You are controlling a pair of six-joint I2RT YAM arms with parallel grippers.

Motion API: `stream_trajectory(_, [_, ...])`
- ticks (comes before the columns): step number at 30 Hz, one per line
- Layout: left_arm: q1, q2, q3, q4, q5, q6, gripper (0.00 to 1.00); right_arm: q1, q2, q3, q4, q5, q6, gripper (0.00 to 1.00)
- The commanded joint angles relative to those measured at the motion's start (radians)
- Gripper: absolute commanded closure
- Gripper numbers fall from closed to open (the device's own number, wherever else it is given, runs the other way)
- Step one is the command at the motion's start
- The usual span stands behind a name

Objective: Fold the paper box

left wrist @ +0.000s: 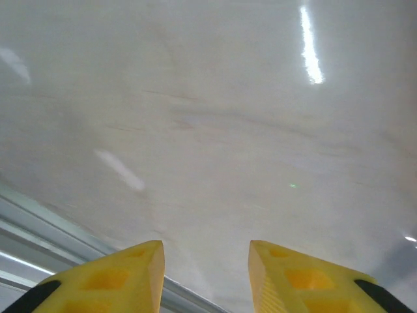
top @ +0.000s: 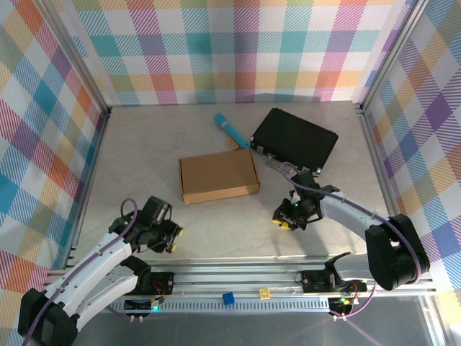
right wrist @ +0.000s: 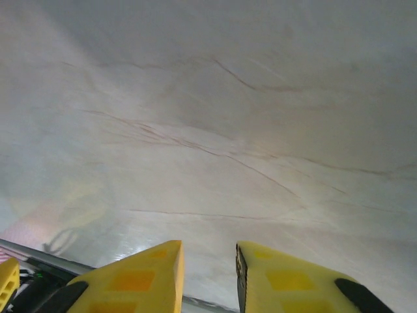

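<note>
The paper box (top: 219,176) lies flat as a closed brown cardboard rectangle in the middle of the table. My left gripper (top: 175,240) hangs low near the front left, well short of the box. Its yellow fingers (left wrist: 133,274) stand apart over bare table, and the left gripper (left wrist: 206,251) is open with nothing in it. To the right of the box, near its front corner, is my right gripper (top: 282,223). In the wrist view the right gripper (right wrist: 208,251) is open by a narrower gap, with only marble tabletop showing between its fingers (right wrist: 146,277).
A black rectangular case (top: 294,138) lies behind the box at the right, with a teal cylinder (top: 230,127) beside it. An aluminium rail (top: 238,272) runs along the near edge and carries a small blue block (top: 228,298) and a yellow one (top: 264,293). Plaid walls enclose the table.
</note>
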Motion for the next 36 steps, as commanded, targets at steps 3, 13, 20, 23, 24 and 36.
stream_trajectory(3, [0.091,0.180,0.157,0.075,0.019,0.089,0.54,0.004,-0.040,0.019,0.123,-0.032,0.131,0.67])
stream_trajectory(13, [0.134,0.460,0.204,0.439,0.073,-0.121,0.28,-0.006,-0.062,-0.019,0.459,0.073,0.533,0.36])
stream_trajectory(20, [0.168,0.565,0.196,0.613,0.015,-0.174,0.28,-0.006,0.105,0.071,0.531,0.031,0.595,0.34])
stream_trajectory(23, [0.180,0.620,0.216,0.646,0.011,-0.121,0.30,-0.006,0.175,0.116,0.562,0.006,0.607,0.34])
stream_trajectory(24, [0.182,0.634,0.225,0.644,0.013,-0.100,0.30,-0.006,0.199,0.139,0.554,-0.003,0.606,0.34])
stream_trajectory(36, [0.209,0.643,0.166,0.608,0.013,-0.002,0.37,-0.006,0.400,0.314,0.456,-0.029,0.578,0.41])
